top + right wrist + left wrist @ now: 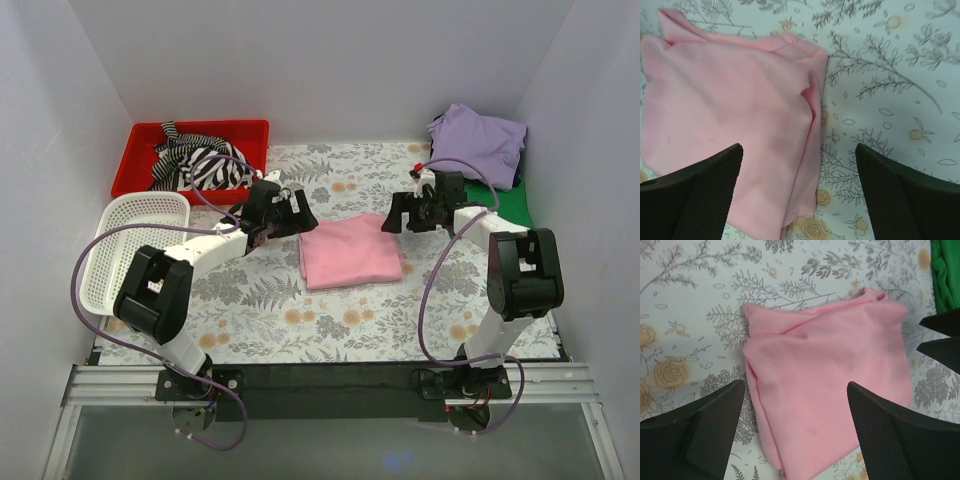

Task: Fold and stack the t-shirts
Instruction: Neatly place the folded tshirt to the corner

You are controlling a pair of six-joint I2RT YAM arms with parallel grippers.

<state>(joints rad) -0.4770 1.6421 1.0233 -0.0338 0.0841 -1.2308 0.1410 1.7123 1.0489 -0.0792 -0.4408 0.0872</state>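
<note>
Left fingers [300,216] and right fingers [392,222] both stand wide apart and hold nothing. Seen from the top, they flank the pink t-shirt [350,252], which lies folded into a rough rectangle in the middle of the floral table [300,320]. The lavender t-shirt [480,140] sits folded in the far right corner, on the green t-shirt [512,205]. A red bin [135,170] with striped cloth [205,170] and a white basket [135,250] stand at the left.

On the left wrist camera, the two dark fingers [700,435] frame the pink t-shirt [825,385] lying flat on the table below, with green fabric [945,275] at the upper right edge.

On the right wrist camera, the fingers [910,200] are spread over the folded edge of the pink t-shirt [725,110]; whether they touch it I cannot tell.
</note>
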